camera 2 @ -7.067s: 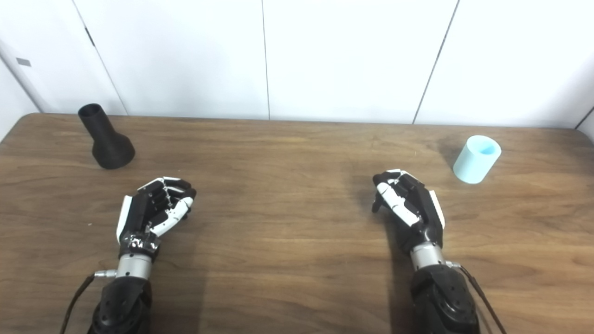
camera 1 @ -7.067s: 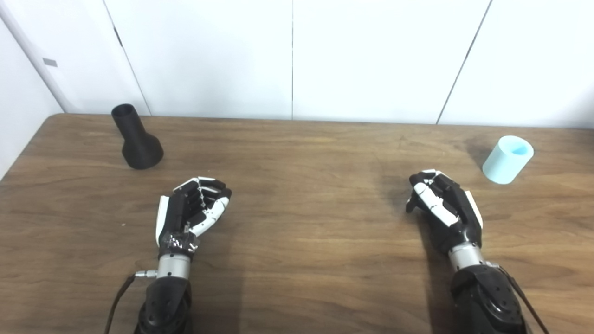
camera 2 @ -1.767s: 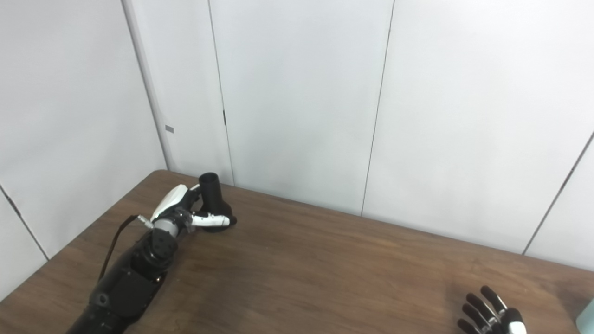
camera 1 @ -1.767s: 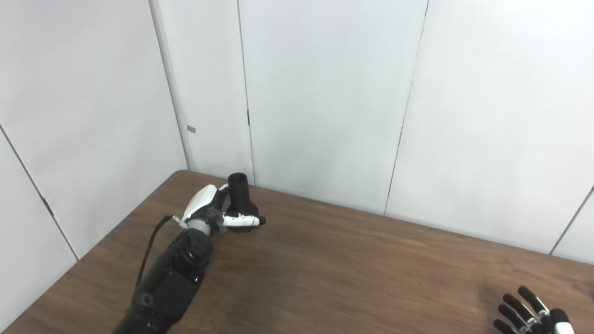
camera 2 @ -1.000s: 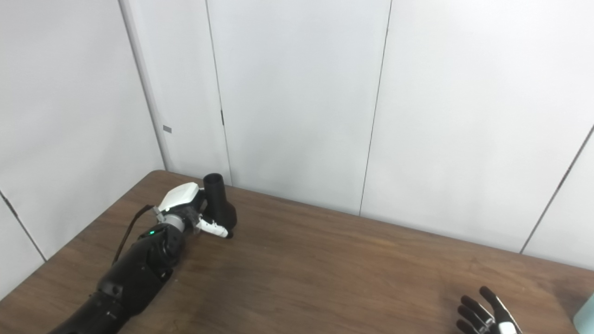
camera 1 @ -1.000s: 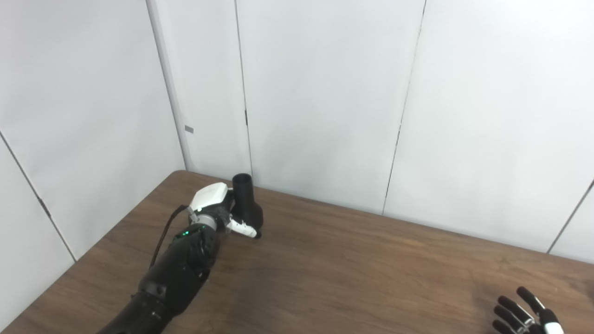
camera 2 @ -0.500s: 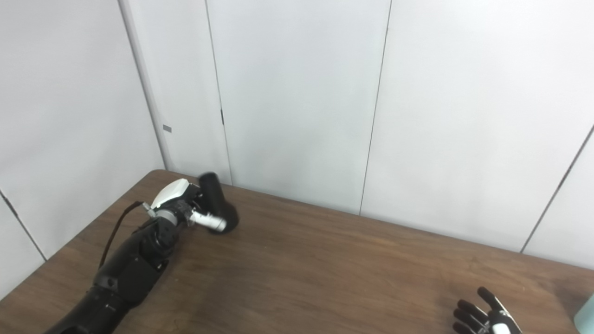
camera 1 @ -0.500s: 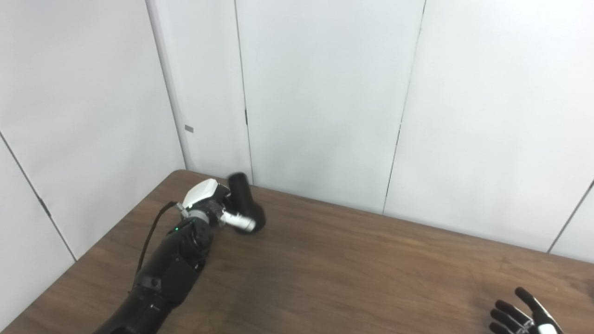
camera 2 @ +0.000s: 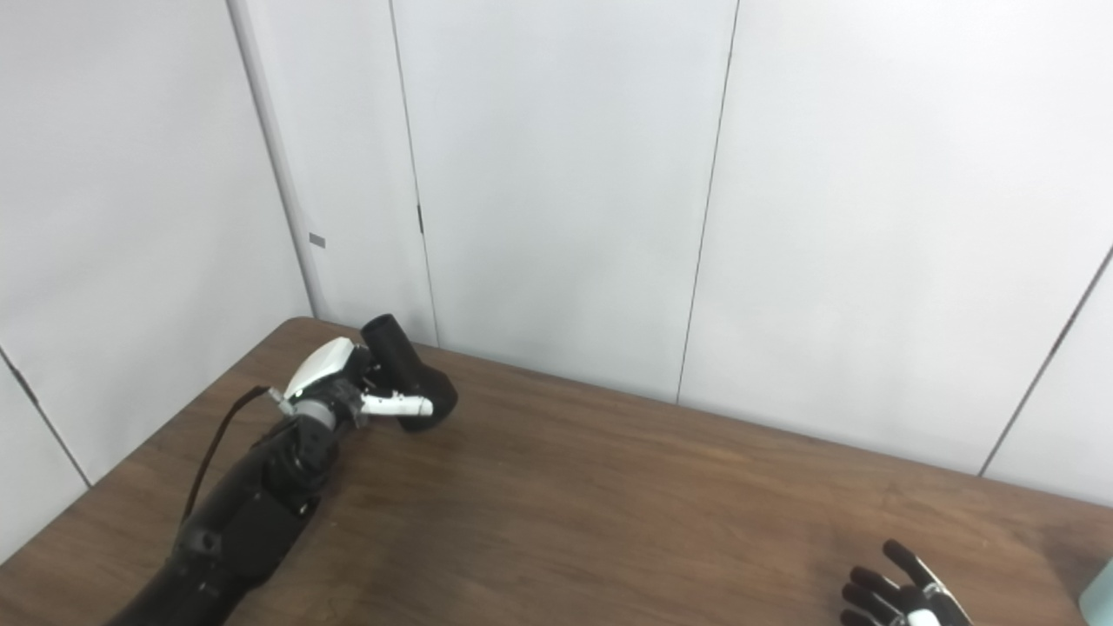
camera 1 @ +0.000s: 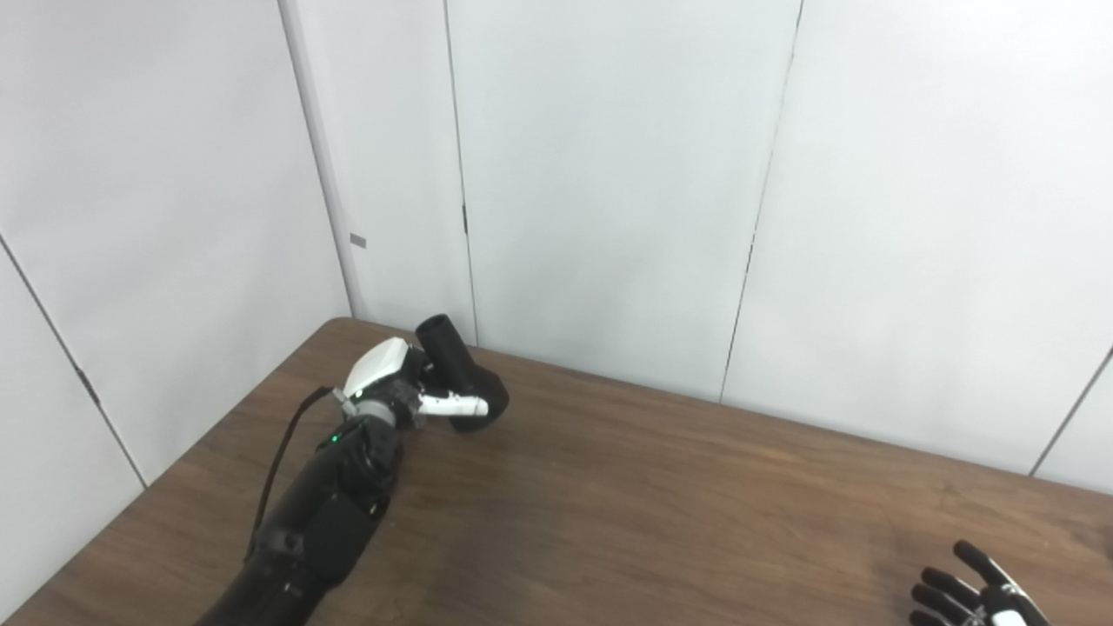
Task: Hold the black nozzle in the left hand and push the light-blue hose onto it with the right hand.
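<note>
black nozzle [camera 1: 459, 376]: matte, narrow open tube widening to flared base. located far-left corner of wooden table [camera 1: 661, 504], near white wall panels [camera 1: 609, 191]. long axis tilted, open narrow end pointing up and left, flared base lower right, at or just above tabletop; contact unclear. left hand [camera 1: 398, 388] clasped around nozzle body, white fingers [camera 1: 452, 404] wrapped across front. right hand [camera 2: 904, 596] at bottom-right edge, partly cropped, fingers spread, empty. light-blue hose [camera 2: 1097, 591]: only sliver visible at right edge, well apart from nozzle. tabletop between them bare.
</note>
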Tool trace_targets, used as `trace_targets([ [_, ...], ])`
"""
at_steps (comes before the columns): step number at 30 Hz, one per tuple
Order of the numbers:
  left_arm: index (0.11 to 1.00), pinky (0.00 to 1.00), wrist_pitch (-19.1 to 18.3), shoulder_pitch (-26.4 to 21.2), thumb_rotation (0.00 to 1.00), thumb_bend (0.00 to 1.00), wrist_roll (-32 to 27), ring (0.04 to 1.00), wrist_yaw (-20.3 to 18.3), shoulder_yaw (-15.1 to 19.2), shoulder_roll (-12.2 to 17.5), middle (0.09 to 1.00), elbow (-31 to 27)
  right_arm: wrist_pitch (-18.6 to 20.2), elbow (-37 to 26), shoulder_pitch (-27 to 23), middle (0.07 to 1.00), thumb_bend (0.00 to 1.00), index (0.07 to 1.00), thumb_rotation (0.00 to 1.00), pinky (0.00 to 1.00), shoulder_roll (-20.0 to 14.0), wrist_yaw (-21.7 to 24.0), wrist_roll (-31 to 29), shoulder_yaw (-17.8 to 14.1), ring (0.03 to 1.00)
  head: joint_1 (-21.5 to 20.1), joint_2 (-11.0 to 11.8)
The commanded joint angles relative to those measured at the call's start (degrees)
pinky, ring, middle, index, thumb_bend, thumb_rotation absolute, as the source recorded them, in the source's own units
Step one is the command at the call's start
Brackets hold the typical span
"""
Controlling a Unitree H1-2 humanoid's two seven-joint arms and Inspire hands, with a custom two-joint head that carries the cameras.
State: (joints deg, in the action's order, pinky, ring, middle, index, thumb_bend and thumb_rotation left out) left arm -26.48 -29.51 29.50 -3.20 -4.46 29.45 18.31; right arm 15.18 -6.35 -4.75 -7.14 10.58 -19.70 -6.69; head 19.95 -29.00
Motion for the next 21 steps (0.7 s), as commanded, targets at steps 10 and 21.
trace_targets([
  [10, 0.478, 0.38, 1.1, 3.7, 0.00, 0.52, 5.1, 0.454, -1.0, -5.5, -1.3, 0.503, -16.4, -3.5, 0.7, -1.3, 0.684, 0.30, 0.813, 0.48, 0.66, 0.0, 1.6, -0.5, 0.1, 0.701, -2.0, -1.1],
  [21, 0.472, 0.36, 2.6, 7.7, 0.00, 0.51, 11.7, 0.432, -3.5, -10.4, -3.8, 0.514, -27.6, -4.2, -0.2, -1.1, 0.682, 0.33, 0.797, 0.48, 0.61, 0.7, 0.5, 1.4, 1.3, 0.680, -8.0, -3.7],
])
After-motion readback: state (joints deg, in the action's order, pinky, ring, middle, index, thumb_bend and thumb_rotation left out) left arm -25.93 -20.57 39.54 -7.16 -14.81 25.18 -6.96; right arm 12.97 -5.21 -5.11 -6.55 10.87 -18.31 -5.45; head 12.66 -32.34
